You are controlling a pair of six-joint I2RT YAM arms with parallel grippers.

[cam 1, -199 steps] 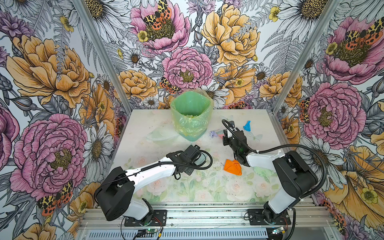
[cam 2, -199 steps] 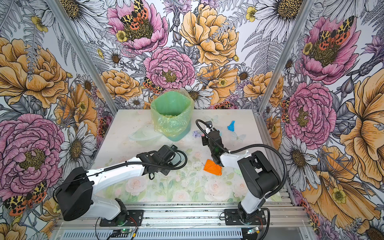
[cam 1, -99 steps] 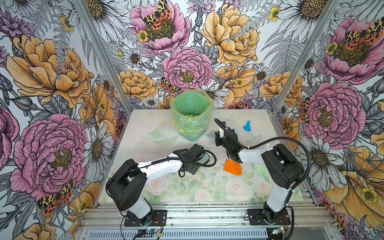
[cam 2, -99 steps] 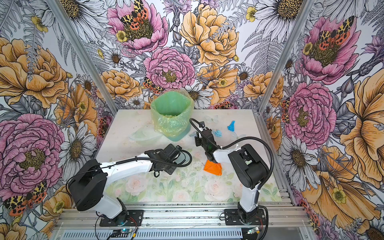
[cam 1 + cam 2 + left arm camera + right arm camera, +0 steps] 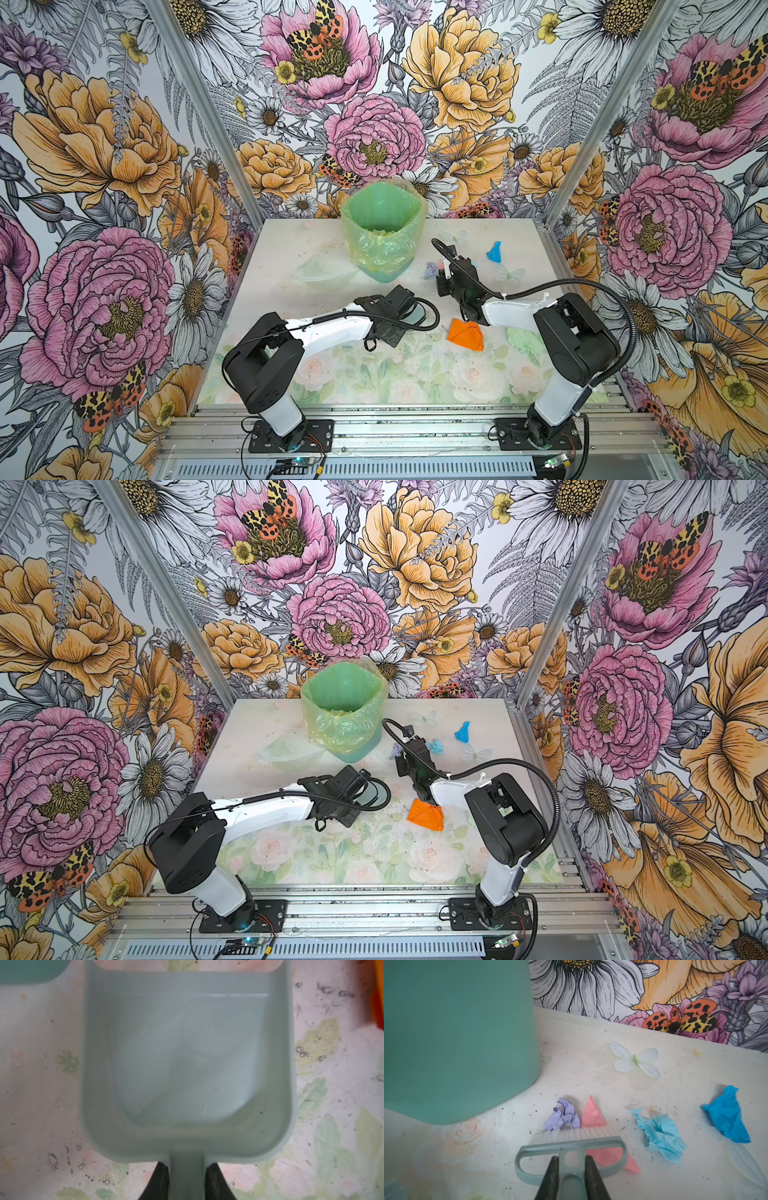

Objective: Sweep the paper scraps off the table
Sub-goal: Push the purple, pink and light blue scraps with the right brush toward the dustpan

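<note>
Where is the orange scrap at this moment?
In both top views the orange scrap lies on the table, right of centre. It is just right of the dustpan and nearer the front edge than the brush.

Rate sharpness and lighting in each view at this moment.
Left wrist: soft throughout, the dustpan smeared, with a pale sheen on its floor. Right wrist: the lilac scrap and brush bristles crisp, the near bin blurred. Both top views: even light, faint shadows, orange scrap sharp.
</note>
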